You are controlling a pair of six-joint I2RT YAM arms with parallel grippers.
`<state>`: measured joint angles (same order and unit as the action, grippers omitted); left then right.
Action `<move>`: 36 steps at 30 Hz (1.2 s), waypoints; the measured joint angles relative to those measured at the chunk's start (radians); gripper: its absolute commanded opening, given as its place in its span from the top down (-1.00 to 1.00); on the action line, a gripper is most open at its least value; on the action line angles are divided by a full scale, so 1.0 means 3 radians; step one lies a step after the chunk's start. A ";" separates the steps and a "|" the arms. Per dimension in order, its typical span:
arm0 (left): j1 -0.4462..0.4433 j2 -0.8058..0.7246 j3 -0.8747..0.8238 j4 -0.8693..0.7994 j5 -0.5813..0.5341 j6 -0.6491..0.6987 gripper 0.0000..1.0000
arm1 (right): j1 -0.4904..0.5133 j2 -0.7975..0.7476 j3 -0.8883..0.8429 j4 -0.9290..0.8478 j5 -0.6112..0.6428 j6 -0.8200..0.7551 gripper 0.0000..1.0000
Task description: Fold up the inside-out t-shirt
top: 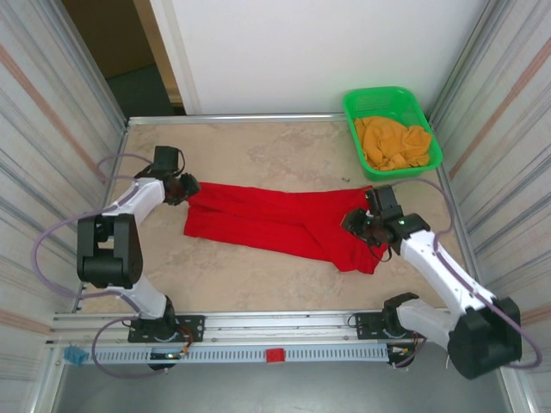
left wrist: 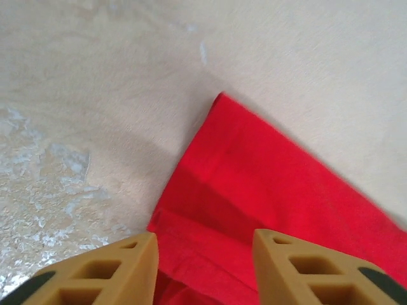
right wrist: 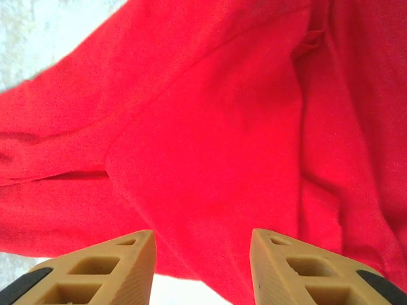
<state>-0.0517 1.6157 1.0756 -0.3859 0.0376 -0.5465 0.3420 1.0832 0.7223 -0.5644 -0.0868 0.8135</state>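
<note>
Two tools are in play, one at each end of the shirt. Over on the left, the left tool (top: 182, 188) sits at the left end of the red t-shirt (top: 275, 219). Its fingers are parted partway with nothing pinched between them, and its wrist view has the cloth's corner lying flat just ahead of the tips. Across the way, the right tool (top: 357, 225) hangs over the shirt's right end. Its jaws are likewise part-open, with red fabric spread beneath them and nothing clamped.

One t-shirt, then, lying in the middle of the counter (top: 258, 155) as a long rumpled band. Its long axis runs left to right, dipping toward the near edge at the right-hand end, where it bunches wider. Which end is the collar, I can't tell.

Up in the far right corner stands one green basket (top: 392, 93) with one orange cloth (top: 394, 142) heaped inside. It sits just beyond the right tool and apart from the shirt.
</note>
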 measured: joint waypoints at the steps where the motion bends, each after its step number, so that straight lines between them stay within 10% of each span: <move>1: -0.0004 -0.0071 0.0006 0.0000 0.0003 0.0001 0.06 | 0.0022 0.0123 0.0015 0.0070 -0.0027 -0.0022 0.19; 12: -0.0562 0.0027 -0.0061 0.0490 0.0229 -0.0444 0.09 | 0.0111 0.0989 0.0031 0.0641 -0.0137 -0.0043 0.23; 25: -0.0226 0.0095 -0.0635 0.0505 -0.0032 -0.0951 0.14 | -0.0360 0.1994 0.0650 0.0776 -0.0432 -0.0450 0.23; 36: -0.0294 -0.0532 -0.0585 0.0276 -0.0390 -0.0661 0.14 | -0.0056 0.1366 0.0670 0.0654 -0.0511 -0.0570 0.19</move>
<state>-0.1398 1.4563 0.9001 -0.3031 -0.0795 -0.7448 0.3252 1.4929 0.9234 -0.3683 -0.2401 0.6426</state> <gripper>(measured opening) 0.432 0.406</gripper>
